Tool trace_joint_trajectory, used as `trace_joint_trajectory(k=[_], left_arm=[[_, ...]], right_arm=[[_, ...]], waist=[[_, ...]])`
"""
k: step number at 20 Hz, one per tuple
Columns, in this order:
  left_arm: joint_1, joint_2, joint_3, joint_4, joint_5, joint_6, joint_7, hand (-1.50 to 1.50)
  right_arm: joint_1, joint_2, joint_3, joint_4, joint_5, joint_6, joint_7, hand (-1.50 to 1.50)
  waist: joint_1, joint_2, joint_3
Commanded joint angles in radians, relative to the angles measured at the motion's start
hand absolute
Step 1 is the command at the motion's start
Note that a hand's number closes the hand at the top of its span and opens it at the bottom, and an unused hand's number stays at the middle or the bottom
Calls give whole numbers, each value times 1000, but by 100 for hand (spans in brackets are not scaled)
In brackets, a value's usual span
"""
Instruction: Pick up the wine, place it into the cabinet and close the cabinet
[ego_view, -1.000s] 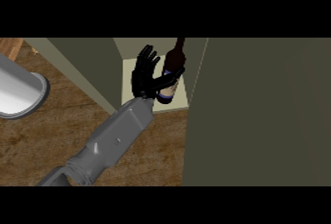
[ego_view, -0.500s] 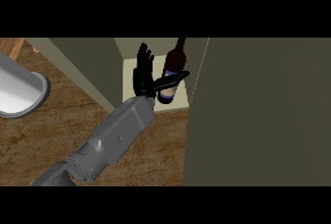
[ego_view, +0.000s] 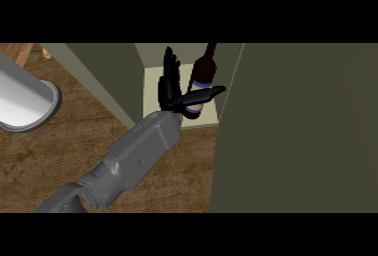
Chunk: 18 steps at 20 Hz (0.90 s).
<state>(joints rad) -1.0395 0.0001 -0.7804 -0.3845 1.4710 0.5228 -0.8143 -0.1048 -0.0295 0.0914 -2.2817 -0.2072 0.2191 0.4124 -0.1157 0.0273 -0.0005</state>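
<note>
Over the wooden counter (ego_view: 88, 150) one grey forearm (ego_view: 136, 152) reaches into the cabinet (ego_view: 295, 125), its hand (ego_view: 176, 90) beside the upright wine (ego_view: 201, 80) on the pale shelf there, fingers straight, thumb touching the bottle.

Wine (ego_view: 201, 80) stands inside cabinet (ego_view: 111, 80) at 12 o'clock. Hand (ego_view: 177, 92) just left of it. Cabinet door (ego_view: 295, 130) at 3. Cylinder (ego_view: 26, 105) on tabletop (ego_view: 66, 145) at 9.

No readable text anywhere.
The wine bottle (ego_view: 201, 80) carries a blue band, but no lettering shows on it.
</note>
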Motion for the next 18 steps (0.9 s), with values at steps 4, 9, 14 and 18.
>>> trace_joint_trajectory(k=[4, 9, 14, 18], left_arm=[[18, 0, -19, -21, 29, -32, -66, -150], [25, 0, -46, -87, 61, -37, -48, -150], [50, 0, -98, -160, 67, -37, -58, -150], [128, 0, -139, -180, 49, -45, -127, -150]], right_arm=[[9, 4, 3, -6, 15, -12, 5, -150], [63, -14, -22, -41, -23, 10, 2, -150], [64, 13, 39, -60, 53, -31, 29, -150], [-5, 3, 27, -68, 42, -66, 102, -150]], waist=[[29, -6, 0], [41, -12, 0], [61, -18, 0], [74, -20, 0]])
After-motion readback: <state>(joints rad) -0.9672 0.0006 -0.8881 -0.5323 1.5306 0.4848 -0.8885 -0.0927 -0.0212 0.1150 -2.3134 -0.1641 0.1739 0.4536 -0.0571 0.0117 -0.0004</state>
